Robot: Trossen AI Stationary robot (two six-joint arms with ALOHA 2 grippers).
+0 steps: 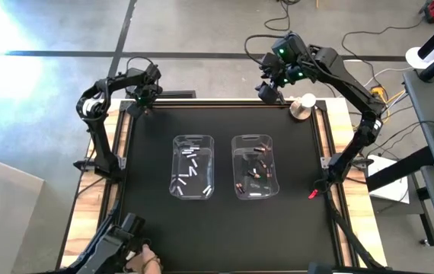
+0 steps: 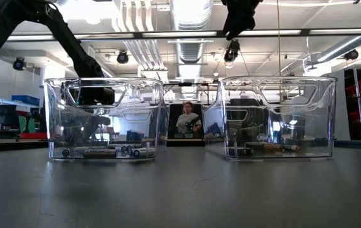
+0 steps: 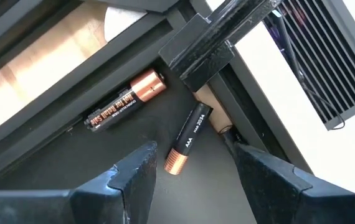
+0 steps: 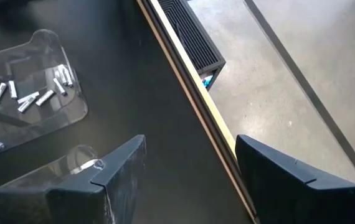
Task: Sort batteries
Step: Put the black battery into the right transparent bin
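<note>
Left gripper (image 3: 187, 180): over the far left corner of the black table (image 1: 224, 228); fingers spread wide, holding nothing.
Loose batteries: three dark cells with copper ends lie on the mat at that corner. One (image 3: 189, 138) lies just ahead of the gap between the left fingers; the others rest beside it, close along the table's raised edge rails.
Left bin (image 1: 193, 167): clear plastic, holds the white/silver batteries (image 1: 192, 169), scattered across its floor.
Right bin (image 1: 255, 167): clear plastic, just beside the left bin; holds the dark batteries (image 1: 256, 173).
Right gripper (image 4: 187, 171): raised above the far edge of the table, near its right corner; fingers wide apart, empty.
Roll (image 1: 303, 105): a pale roll stands at the far right corner.
Person (image 2: 185, 120): seen in the room beyond, between the two bins.
</note>
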